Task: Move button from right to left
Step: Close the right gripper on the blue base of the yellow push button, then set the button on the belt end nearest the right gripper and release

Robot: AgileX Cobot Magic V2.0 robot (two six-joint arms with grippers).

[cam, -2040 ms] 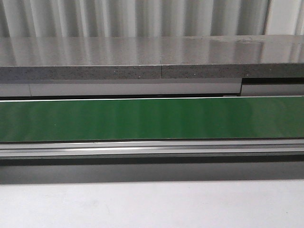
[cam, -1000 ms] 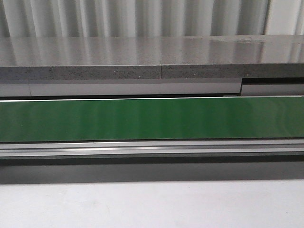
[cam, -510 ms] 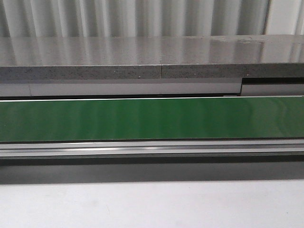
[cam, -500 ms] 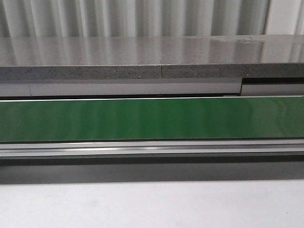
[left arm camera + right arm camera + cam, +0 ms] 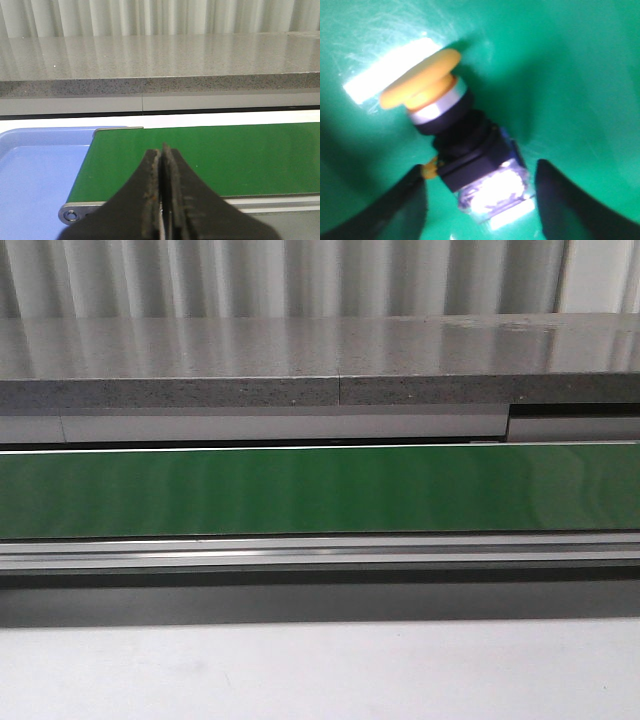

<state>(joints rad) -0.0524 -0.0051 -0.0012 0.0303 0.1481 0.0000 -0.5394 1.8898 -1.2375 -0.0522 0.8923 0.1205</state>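
Observation:
The button (image 5: 460, 142) lies on its side on a shiny green surface (image 5: 580, 70) in the right wrist view, yellow-orange mushroom cap away from the fingers, black body, pale contact block glaring under light. My right gripper (image 5: 481, 195) is open, one dark finger on each side of the contact block, with small gaps to it. My left gripper (image 5: 161, 165) is shut and empty, its tips over the end of the green conveyor belt (image 5: 220, 155). Neither gripper nor the button shows in the front view.
A blue tray (image 5: 35, 175) sits beside the belt's end roller in the left wrist view. The front view shows the green belt (image 5: 320, 490), its metal rail (image 5: 320, 552), a grey stone ledge (image 5: 320, 380) behind and a white table (image 5: 320, 670) in front.

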